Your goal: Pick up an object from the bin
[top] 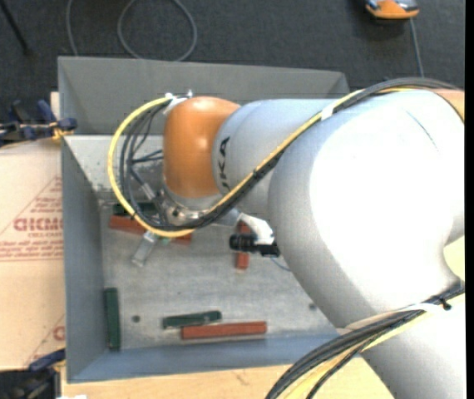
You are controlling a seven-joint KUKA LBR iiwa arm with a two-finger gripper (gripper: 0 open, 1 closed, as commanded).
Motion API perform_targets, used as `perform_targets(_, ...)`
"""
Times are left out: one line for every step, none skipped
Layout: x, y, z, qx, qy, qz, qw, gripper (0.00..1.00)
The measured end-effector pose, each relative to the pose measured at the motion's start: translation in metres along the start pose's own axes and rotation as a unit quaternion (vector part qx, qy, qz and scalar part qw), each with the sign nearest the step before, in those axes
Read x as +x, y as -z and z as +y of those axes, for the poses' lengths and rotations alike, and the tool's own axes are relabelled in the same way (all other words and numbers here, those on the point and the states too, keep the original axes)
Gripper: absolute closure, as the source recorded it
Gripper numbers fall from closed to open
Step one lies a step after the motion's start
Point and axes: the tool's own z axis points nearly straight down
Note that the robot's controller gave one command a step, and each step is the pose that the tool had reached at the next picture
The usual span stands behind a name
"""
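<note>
My gripper (144, 249) reaches down under the orange wrist cover into the bin's upper-left part. It stands right beside a red-brown flat block (124, 223), whose other end (180, 238) shows to the right of the gripper; the middle of the block is hidden by the wrist. A small red-brown piece (242, 261) lies to the right on the bin floor. Just above that piece sits a black and white object (252, 238), partly under the arm.
Along the bin's left wall lies a dark green bar (112, 318). Near the front wall a green pen-like stick (191, 320) lies beside a long red-brown stick (223, 330). The large white arm covers the bin's right side.
</note>
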Motion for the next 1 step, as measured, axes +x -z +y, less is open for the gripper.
perform_targets(-0.0012,0.0009,0.0006,0.000,0.000,-0.0005,1.0000,0.00)
